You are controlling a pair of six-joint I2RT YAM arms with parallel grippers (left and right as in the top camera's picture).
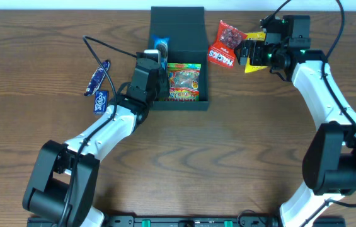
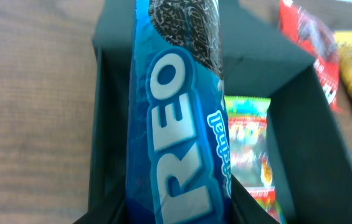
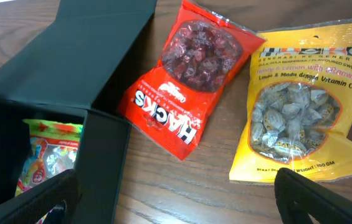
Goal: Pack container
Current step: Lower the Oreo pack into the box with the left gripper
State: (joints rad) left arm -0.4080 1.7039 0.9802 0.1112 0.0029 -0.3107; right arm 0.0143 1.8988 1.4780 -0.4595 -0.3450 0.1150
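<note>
The dark container [image 1: 193, 25] stands open at the back middle, lid up. A colourful candy packet [image 1: 184, 82] lies inside it. My left gripper [image 1: 154, 60] is shut on a blue Oreo packet [image 1: 160, 45] and holds it over the box's left side. In the left wrist view the Oreo packet [image 2: 176, 124] fills the jaws [image 2: 176, 214] above the container [image 2: 300, 106]. My right gripper [image 1: 255, 53] is open and empty, over the table by a red Hacks packet [image 1: 223, 45] and a yellow Hacks packet [image 1: 251, 65]. The right wrist view shows both packets, red [image 3: 182, 81] and yellow [image 3: 300, 106], past the jaws [image 3: 176, 202].
Two blue snack packets lie on the table left of the box, a long one [image 1: 97, 77] and a small one [image 1: 101, 101]. A black cable [image 1: 105, 49] runs along the left arm.
</note>
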